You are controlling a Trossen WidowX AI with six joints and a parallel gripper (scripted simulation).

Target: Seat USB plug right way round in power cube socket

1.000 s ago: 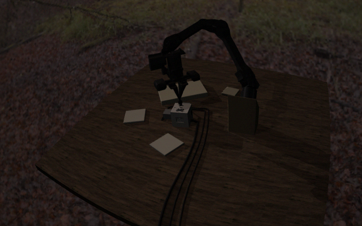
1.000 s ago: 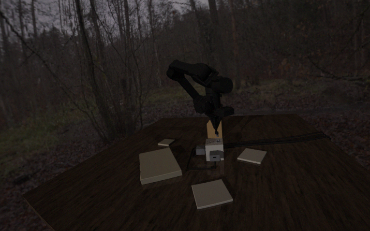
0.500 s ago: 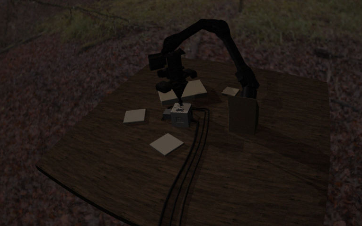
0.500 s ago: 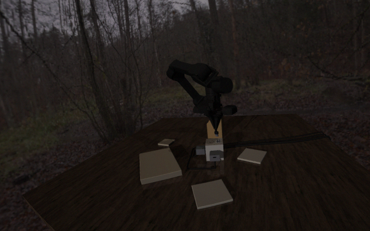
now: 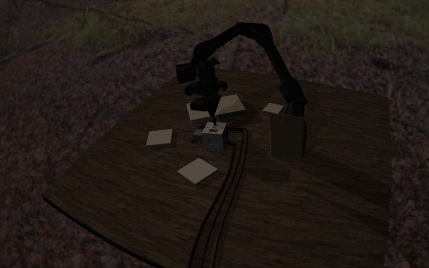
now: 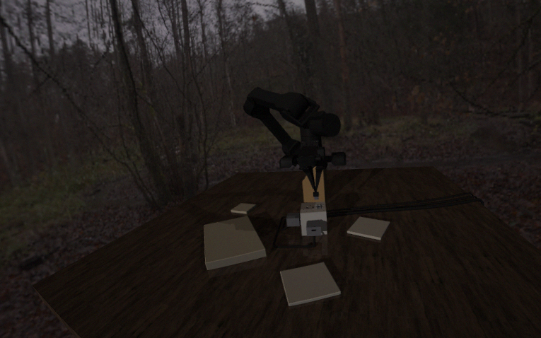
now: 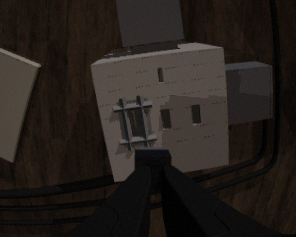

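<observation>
The pale power cube (image 5: pixel 208 144) (image 6: pixel 305 221) (image 7: pixel 205 146) stands on the table. Its top socket (image 5: pixel 213 130) (image 6: pixel 319 206) (image 7: pixel 136 123) has a raised grey rail frame around it, and no plug is in it. My gripper (image 5: pixel 214 119) (image 6: pixel 315 190) (image 7: pixel 155 175) points down, shut on the dark USB plug (image 5: pixel 215 123) (image 6: pixel 315 194) (image 7: pixel 153 156). The plug hangs just above the cube's top, with a gap below its lighter metal end in the exterior view. In the wrist view it is beside the socket frame's lower end. Which way round the plug's inside faces cannot be told.
Grey adapters (image 6: pixel 293 219) (image 6: pixel 313 228) (image 7: pixel 250 94) (image 7: pixel 150 21) stick out of two cube sides. Black cables (image 5: pixel 231 179) (image 6: pixel 390 207) run over the table. Several flat pale blocks (image 5: pixel 197 170) (image 5: pixel 159 137) (image 6: pixel 230 241) lie around, and a tall tan block (image 5: pixel 286 136) stands near the arm base.
</observation>
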